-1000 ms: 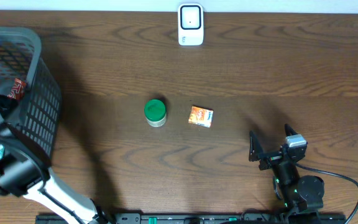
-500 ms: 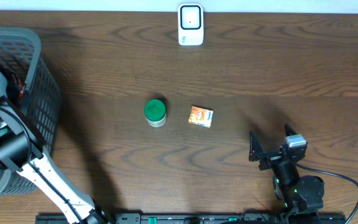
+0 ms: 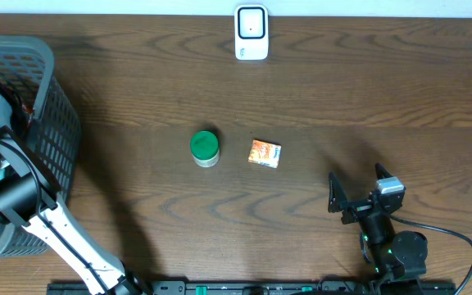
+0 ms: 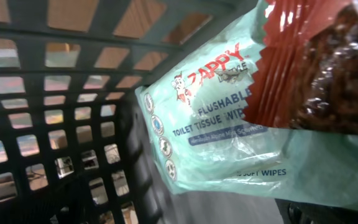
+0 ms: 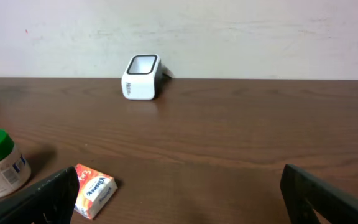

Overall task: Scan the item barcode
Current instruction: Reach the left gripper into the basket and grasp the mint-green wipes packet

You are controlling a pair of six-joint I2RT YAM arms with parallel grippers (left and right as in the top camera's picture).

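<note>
Left gripper (image 3: 0,102): spread wide, empty, in grey plastic mesh basket (image 3: 56,139), far left.
Grasp: pale green wipes packet (image 4: 216,137) to be straddled squarely.
Right gripper (image 5: 173,186): wide open, empty.

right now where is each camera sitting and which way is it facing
Overhead: above the table, looking straight down; shows the left arm reaching into the basket and the right arm, jaws open.
Left wrist: inside the basket, facing a wipes pack and red snack packet; its jaws do not clearly show.
Right wrist: low over the table, facing the back wall; its open jaws fill the bottom corners.
Shared: overhead and right wrist both see the scanner, green-lidded jar and orange packet.
</note>
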